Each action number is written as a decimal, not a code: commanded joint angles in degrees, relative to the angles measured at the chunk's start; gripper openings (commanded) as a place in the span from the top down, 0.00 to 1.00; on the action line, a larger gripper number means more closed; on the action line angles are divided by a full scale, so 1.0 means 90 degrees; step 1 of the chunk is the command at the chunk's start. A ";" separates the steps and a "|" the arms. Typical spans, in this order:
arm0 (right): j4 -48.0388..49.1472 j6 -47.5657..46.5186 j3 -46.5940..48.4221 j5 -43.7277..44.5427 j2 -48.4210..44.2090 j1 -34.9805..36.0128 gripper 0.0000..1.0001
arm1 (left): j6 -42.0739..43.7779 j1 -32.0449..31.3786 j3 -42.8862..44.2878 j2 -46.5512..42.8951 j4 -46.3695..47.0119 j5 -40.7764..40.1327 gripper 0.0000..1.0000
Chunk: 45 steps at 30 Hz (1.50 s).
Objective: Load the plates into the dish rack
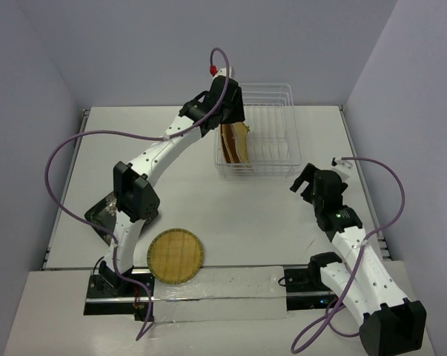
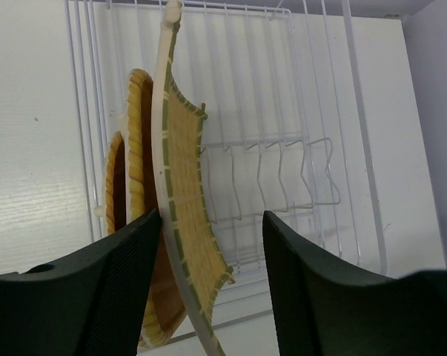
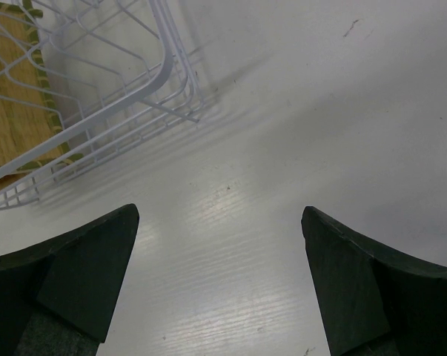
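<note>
**Five plates, one dish rack [image 1: 279, 148], two grippers.** You count three woven plates on edge in the rack's left part: an orange one [image 2: 116, 193], a yellow round one [image 2: 139, 133] and a yellow square one [image 2: 186, 193]. A fourth, the round woven plate [image 1: 176, 256], lies flat on the white table [image 1: 253, 237] near the left arm's base. The black plate [image 1: 97, 215] lies partly under that arm. Pale grey walls [image 1: 134, 44] enclose the table. Only the left wrist view separates the racked plates; from above they overlap. The left gripper [image 2: 212, 222] stands open astride the square plate's edge; whether one finger touches it, you cannot tell. The right gripper [image 3: 223, 252] is spread wide over bare table beside the rack's corner.
</note>
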 commanded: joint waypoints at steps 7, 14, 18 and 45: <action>0.0154 -0.0391 0.0179 -0.0833 -0.0199 -0.0025 0.00 | 0.0549 -0.0039 -0.0165 -0.1717 0.0237 -0.0148 0.17; 0.0415 -0.0811 0.0126 -0.2442 -0.0541 0.0084 0.00 | 0.0178 -0.0047 -0.1357 -0.2952 -0.0033 -0.0764 0.01; 0.0659 -0.1055 0.0052 -0.3394 -0.0501 0.0750 0.00 | -0.0598 -0.0047 -0.2967 -0.4094 -0.0095 -0.0896 0.01; 0.3174 -0.1155 0.1693 -0.6160 0.5590 0.5116 0.00 | -0.5605 -0.0038 -1.0122 -0.9376 -0.1860 -0.0340 0.01</action>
